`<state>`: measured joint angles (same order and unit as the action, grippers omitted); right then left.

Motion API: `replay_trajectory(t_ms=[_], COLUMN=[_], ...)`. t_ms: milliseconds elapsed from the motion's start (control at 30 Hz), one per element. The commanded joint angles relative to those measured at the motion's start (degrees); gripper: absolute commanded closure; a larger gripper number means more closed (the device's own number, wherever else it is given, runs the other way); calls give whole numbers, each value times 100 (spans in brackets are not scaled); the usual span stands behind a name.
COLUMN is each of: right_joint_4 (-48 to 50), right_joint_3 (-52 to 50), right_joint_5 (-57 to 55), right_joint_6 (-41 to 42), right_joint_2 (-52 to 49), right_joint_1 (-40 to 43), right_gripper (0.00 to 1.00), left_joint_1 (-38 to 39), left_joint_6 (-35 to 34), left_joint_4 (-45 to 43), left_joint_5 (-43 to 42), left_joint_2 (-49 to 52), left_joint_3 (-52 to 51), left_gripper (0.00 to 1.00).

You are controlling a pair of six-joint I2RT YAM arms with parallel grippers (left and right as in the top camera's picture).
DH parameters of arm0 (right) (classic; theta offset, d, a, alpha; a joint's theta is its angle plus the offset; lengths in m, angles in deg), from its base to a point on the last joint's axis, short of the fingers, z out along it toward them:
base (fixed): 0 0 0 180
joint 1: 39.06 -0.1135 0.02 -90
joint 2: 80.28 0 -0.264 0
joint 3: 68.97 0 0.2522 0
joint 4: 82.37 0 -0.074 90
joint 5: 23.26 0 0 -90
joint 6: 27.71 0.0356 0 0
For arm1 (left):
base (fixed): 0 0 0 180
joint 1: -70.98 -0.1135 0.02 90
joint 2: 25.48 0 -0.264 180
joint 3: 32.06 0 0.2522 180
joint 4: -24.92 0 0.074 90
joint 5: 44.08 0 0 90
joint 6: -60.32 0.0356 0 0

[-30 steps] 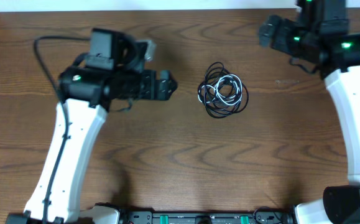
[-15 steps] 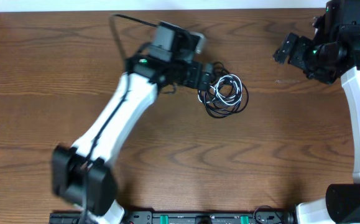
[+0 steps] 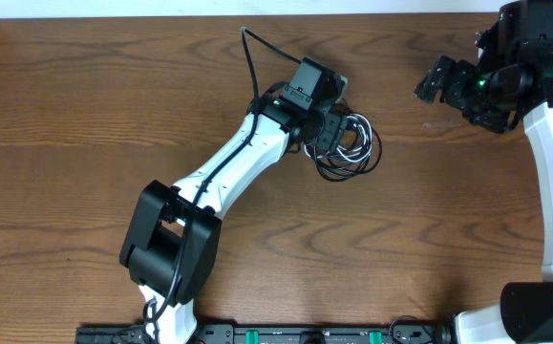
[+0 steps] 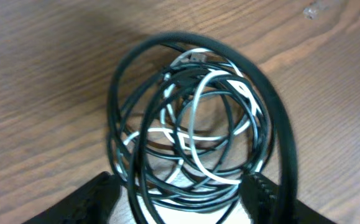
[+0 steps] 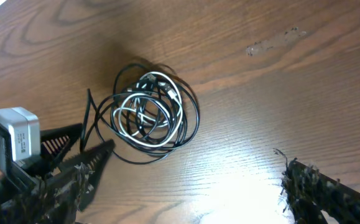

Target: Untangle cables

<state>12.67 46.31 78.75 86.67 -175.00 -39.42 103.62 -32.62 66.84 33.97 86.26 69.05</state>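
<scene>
Straddles the cables (image 5: 150, 113), a round coil lacking any long axis, with parted jaws of the left end effector (image 4: 180, 190), the right end effector (image 3: 436, 84) gaping empty, well apart.

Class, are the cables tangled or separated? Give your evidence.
Tangled: the cables lie as one bundle, black and white loops overlapping.

The overhead camera looks straight down on the whole counter (image 3: 85, 96) from well above. The left wrist camera hangs close over the cables (image 4: 198, 124), which fill its frame. The right wrist camera looks down slantwise from farther off. All three views share the cables.
</scene>
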Motion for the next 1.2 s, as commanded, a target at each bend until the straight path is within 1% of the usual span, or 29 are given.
replay_trajectory(t_ms=[0, 67, 267, 300, 367, 500, 567, 600, 733, 800, 867, 933, 1000, 1100, 1167], right_joint_4=[-33, -44, -83, -90, -103, -101, -109, -116, -168, -195, -210, -249, -304, -304, -262], right_joint_3=[37, 37, 37, 37, 37, 37, 37, 37, 37, 37, 37, 37, 37, 37, 35], right_joint_5=[39, 39, 42, 42, 39, 39, 39, 42, 39, 39, 42, 42, 90, 323, 341], right_joint_6=[-92, -94, -90, -92, -94, -94, -96, -131, -131, -138, -313, -396, -385, -387, -385], right_joint_2=[105, 105, 105, 105, 105, 105, 105, 105, 105, 105, 105, 105, 105, 105, 105], right_joint_1=[26, 26, 17, 11, -11, -50, -48, -48, -48, -48, -50, -68, -118, -247, -345], right_gripper=[1, 1, 1, 1, 1, 1, 1, 1, 1, 1, 1, 1, 1, 1, 1], left_joint_1=[-15, -15, -15, -15, -13, -15, -15, -15, -15, -15, -15, -22, -20, -22, -20], left_joint_6=[50, 50, 52, 52, 50, 50, 50, 46, -190, -398, -538, -538, -710, -1169, -1290], left_joint_4=[-20, -33, -153, -175, -267, -365, -343, -343, -354, -387, -481, -686, -992, -1445, -1722], left_joint_5=[278, 278, 280, 278, 262, 229, 229, 229, 212, 208, 83, -286, -544, -544, -570], left_joint_2=[-162, -243, -297, -297, -297, -297, -297, -297, -459, -702, -1040, -1438, -1871, -2396, -2675], left_joint_3=[39, 39, 37, 37, 37, 37, 37, 37, 81, 116, 131, 131, 131, 131, 131], left_gripper=[45, 46, 46, 48, 58, 74, 87, 92, 93, 92, 93, 92, 92, 93, 92])
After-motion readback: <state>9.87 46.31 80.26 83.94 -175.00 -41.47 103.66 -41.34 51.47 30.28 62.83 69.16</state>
